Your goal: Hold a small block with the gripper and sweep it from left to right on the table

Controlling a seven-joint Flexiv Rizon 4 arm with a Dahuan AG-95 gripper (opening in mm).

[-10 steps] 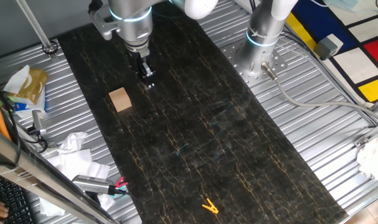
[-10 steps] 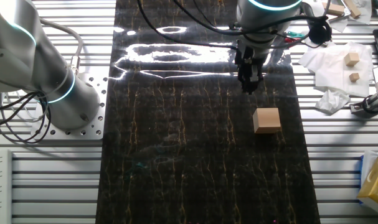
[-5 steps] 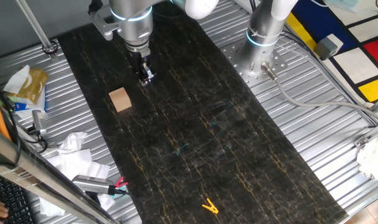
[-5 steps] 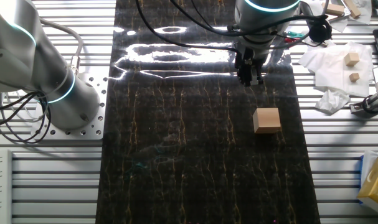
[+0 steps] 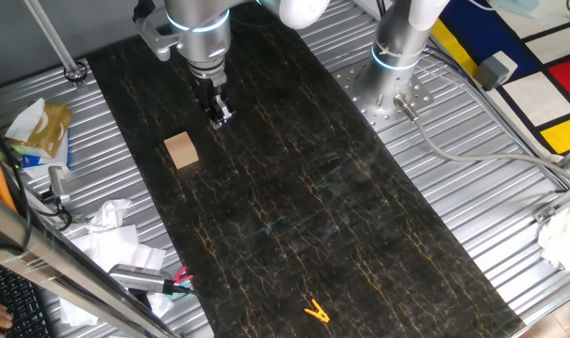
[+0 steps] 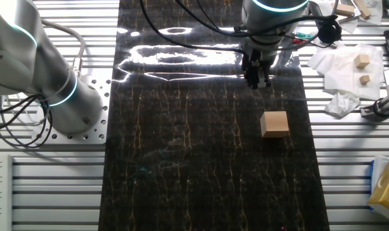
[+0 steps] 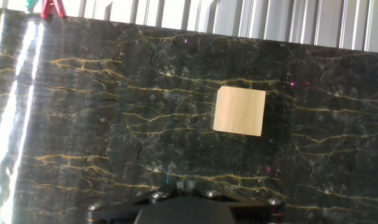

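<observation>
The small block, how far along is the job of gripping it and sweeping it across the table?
Nothing looks done yet. The small block sits alone on the table, untouched. In hand: the hand hovers apart from the block, which shows ahead of it in the hand view. The hand is closed. Left: reach the block, grip it, then sweep it across.

The bench (image 5: pixel 294 216) is finished in black marble pattern with thin gold veins. The small block (image 5: pixel 180 150) is light tan and plain. The gripper (image 5: pixel 220 116) is black, the yellow clip (image 5: pixel 315 311) yellow.
</observation>
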